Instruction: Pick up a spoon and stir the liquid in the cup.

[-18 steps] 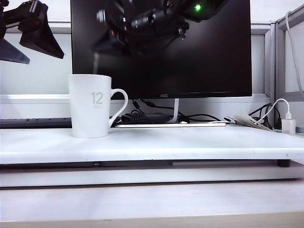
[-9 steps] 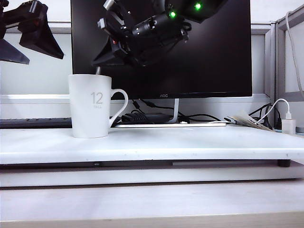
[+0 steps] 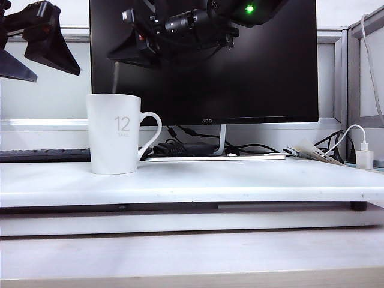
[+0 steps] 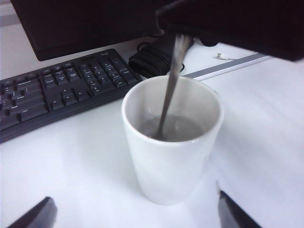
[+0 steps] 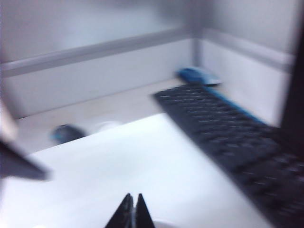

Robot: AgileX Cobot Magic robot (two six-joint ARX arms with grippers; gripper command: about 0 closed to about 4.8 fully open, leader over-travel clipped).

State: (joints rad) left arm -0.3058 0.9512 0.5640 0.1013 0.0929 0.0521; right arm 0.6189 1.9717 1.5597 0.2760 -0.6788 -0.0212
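The bowl of the spoon (image 4: 169,97) is hidden under the grey liquid in the cup (image 3: 114,135), and its top end disappears into the dark right gripper (image 3: 129,53). This gripper hangs above the cup, in front of the monitor (image 3: 258,72), with its fingers (image 5: 133,211) clenched on the spoon. The right wrist view is blurred. The left gripper (image 3: 36,51) waits high at the left of the cup, fingers (image 4: 35,216) released. The cup stands on the white table (image 3: 240,183), near the keyboard (image 4: 52,90).
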